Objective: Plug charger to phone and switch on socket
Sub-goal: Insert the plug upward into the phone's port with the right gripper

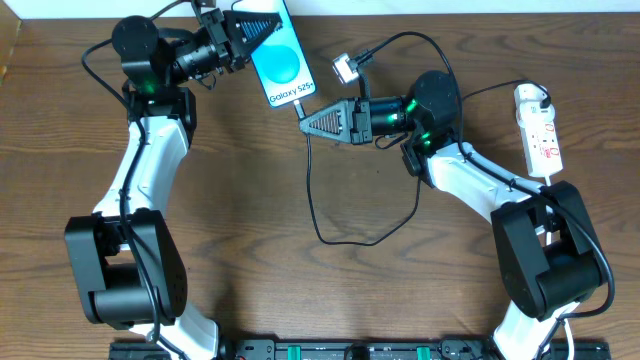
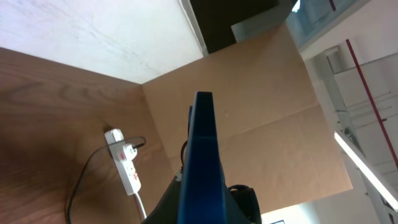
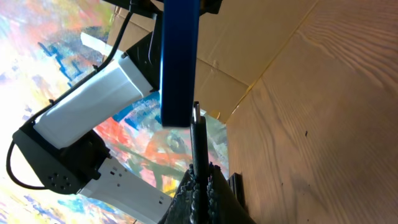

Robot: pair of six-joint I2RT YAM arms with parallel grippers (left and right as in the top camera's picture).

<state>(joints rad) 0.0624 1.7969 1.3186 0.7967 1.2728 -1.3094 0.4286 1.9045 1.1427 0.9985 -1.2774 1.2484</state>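
Galaxy phone [image 1: 280, 62] clamped aloft in left pincer [image 1: 243, 32] near desk's [image 1: 250, 290] far edge, right pincer [image 1: 308, 122] pinching charger plug [image 3: 196, 124] just off its lettered end: square tip to port, push straight, gently; socket [image 1: 538, 130] lies by right edge.

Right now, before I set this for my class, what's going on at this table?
The left arm has its jaws shut on the phone, holding it off the table, screen facing up. The right arm grips the charger by its plug, tip right at the phone's lower end; whether it is seated is unclear. The socket lies untouched at the right.
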